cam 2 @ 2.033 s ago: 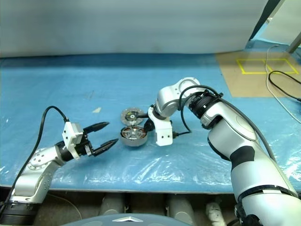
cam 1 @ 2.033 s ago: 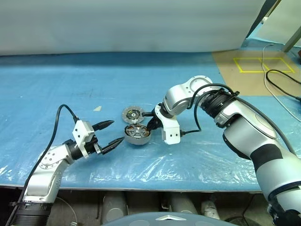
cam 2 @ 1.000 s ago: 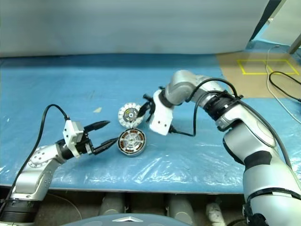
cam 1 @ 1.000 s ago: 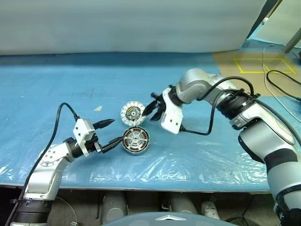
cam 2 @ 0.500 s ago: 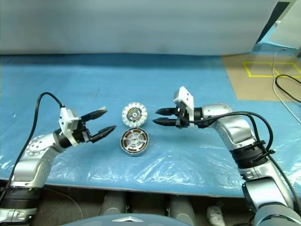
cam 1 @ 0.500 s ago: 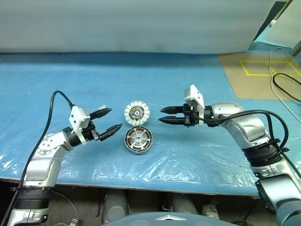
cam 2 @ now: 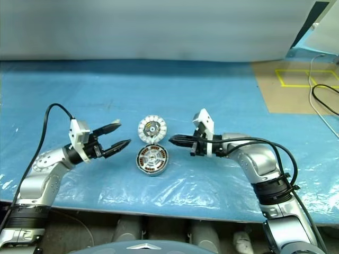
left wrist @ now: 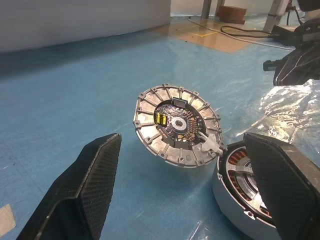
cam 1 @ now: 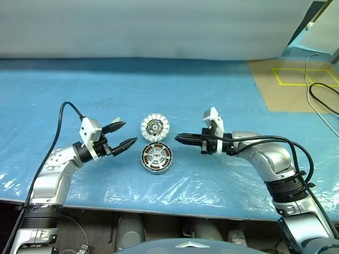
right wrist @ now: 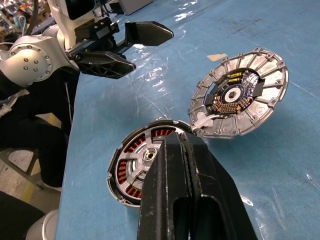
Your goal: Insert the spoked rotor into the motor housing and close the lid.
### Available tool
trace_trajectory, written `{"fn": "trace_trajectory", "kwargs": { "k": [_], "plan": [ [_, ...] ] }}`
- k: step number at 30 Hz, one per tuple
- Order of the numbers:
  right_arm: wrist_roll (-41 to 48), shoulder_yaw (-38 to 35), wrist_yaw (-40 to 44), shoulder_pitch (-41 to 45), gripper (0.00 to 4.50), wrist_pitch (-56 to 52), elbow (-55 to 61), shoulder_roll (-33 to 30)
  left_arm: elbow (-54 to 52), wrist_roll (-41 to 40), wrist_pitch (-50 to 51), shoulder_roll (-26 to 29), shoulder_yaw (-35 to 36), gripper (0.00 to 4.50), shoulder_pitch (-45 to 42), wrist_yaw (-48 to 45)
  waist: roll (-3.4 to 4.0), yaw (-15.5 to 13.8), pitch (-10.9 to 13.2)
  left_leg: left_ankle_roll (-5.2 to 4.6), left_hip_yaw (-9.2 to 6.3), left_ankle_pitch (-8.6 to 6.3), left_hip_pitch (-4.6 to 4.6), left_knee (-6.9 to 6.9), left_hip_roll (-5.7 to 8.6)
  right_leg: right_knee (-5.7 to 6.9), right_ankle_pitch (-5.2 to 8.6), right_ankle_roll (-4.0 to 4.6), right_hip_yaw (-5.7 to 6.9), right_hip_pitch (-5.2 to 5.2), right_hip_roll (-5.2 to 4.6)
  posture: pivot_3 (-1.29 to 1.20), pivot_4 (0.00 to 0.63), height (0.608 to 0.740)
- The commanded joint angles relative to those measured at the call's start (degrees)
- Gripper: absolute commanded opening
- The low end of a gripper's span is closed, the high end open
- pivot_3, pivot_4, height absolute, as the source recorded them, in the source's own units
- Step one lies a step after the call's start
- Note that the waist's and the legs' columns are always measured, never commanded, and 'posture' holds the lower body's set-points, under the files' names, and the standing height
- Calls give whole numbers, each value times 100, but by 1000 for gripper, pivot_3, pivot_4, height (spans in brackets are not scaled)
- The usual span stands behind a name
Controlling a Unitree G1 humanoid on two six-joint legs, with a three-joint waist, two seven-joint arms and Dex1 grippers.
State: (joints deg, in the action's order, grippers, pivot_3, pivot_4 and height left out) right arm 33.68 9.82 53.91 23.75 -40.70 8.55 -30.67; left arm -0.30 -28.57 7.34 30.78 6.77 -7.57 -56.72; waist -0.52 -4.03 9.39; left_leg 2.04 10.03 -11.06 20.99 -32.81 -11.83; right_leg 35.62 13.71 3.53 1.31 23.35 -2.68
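Two discs sit mid-table between the arms, nothing held. L to R: left gripper [cam 1: 123, 135] is spread wide, empty, tips near the spoked rotor [cam 1: 157, 157] w/ copper windings, already seated in its grey cup. Just behind it, touching via a small white wire, the lid [cam 1: 154, 127] stands tilted, circuit side up. Right gripper [cam 1: 180, 139] is pressed shut, tips by the rotor. Risks: a shut-finger push could skid either disc on the slick plastic sheet [cam 1: 222, 180]; lid could pinch the wire or land crooked.
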Motion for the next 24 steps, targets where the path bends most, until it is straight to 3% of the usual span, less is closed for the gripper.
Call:
{"fn": "trace_trajectory", "kwargs": {
  "k": [1,10,13,22,24],
  "plan": [
    [-42,-57,20,21,31,30,105,9,149,30,-43,-68,71,4136,-77,73,0,-1,0,0,0,0,0,0,0,0,0,0,0,0,0,0,150,740],
    [-379,63,-31,24,31,75,77,-18,1182,36,-92,-106,177,4136,-593,-1,0,-5,0,1,-1,1,1,0,0,0,0,-1,2,-1,0,0,150,740],
    [-474,50,-72,38,0,80,75,-5,1486,-111,18,-196,199,3508,-784,-153,0,-6,0,1,-3,1,1,0,3,0,-1,-1,1,-3,-3,0,150,740],
    [-528,-3,-119,37,0,-9,130,-30,3455,390,-508,-702,63,403,-1868,-180,-1,-32,0,1,-4,1,2,-1,2,-1,-1,-2,3,-5,-3,0,150,740],
    [-581,17,-137,30,0,-19,147,-80,4038,462,-472,-810,76,40,-2298,-203,-1,-50,0,1,-5,1,2,-1,4,-2,-1,-2,3,-5,-4,0,150,740]
  ]
}}
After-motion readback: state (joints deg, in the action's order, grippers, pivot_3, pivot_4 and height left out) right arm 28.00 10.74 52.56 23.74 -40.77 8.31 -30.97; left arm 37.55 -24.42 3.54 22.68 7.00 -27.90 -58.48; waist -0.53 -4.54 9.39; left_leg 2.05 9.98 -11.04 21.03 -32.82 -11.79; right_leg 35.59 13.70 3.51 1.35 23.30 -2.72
